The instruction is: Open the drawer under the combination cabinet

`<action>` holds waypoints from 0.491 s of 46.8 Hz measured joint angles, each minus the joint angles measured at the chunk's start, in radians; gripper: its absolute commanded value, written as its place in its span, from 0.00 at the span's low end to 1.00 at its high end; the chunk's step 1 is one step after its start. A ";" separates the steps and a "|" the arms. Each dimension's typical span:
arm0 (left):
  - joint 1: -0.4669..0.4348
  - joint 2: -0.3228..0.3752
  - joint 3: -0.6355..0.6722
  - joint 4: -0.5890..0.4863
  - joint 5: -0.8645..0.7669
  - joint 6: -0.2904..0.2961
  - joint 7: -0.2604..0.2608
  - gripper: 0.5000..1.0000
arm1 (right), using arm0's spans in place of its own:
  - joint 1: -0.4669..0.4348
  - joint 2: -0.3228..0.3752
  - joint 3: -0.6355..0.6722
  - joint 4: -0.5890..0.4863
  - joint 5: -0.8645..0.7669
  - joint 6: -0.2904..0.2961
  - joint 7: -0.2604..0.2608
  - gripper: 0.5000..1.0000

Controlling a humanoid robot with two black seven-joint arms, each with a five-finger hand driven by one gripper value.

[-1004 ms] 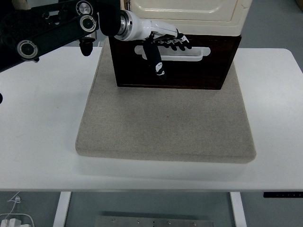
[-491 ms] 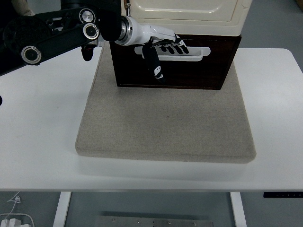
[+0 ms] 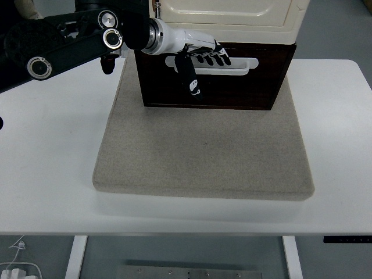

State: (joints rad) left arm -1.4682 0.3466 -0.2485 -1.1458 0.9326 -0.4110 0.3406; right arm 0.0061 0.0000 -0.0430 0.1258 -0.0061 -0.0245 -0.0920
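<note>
Reaching: left hand (image 3: 200, 55) comes in from the upper left of the frame and sits right at the handle (image 3: 232, 64) of the drawer (image 3: 215, 81).
Fingers: 4 dark fingertips (image 3: 212, 58) are right at the white handle bar, thumb hanging down in front of the drawer face. I can't tell whether there's a grip on the bar yet, or how tight.
Right hand: not in the frame at all.
Drawer spot: top centre of the frame, the dark brown box at the bottom of the cream cabinet (image 3: 232, 14), all of it sitting at the far edge of a grey mat (image 3: 203, 157) on the white table (image 3: 46, 163).
Progress: can't tell if the grasp is made yet, pull hasn't started yet. Drawer face seems about flush with the cabinet above, so I'd call it shut or barely cracked. What's left is pretty much the whole pull, plus the grasp if it isn't made yet.
Which way it faces: drawer front points toward the bottom of the frame, so it should slide out over the mat.
Long axis: drawer front and handle both run left-right across the frame, handle roughly level.
</note>
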 measured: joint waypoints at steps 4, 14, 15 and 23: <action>0.002 0.000 0.000 0.001 0.003 0.004 0.000 0.89 | 0.000 0.000 0.000 0.000 0.000 0.000 0.000 0.86; 0.006 -0.021 0.002 0.003 0.006 0.005 0.000 0.89 | 0.000 0.000 0.000 0.000 0.000 0.000 0.000 0.86; 0.007 -0.024 0.002 0.004 0.006 0.006 0.000 0.89 | 0.000 0.000 0.000 0.000 0.000 0.000 0.000 0.86; 0.012 -0.034 0.022 0.003 0.006 0.024 0.000 0.89 | 0.000 0.000 0.000 0.000 0.000 0.000 0.000 0.86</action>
State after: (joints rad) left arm -1.4563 0.3124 -0.2264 -1.1423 0.9387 -0.3872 0.3402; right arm 0.0062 0.0000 -0.0430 0.1258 -0.0061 -0.0246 -0.0920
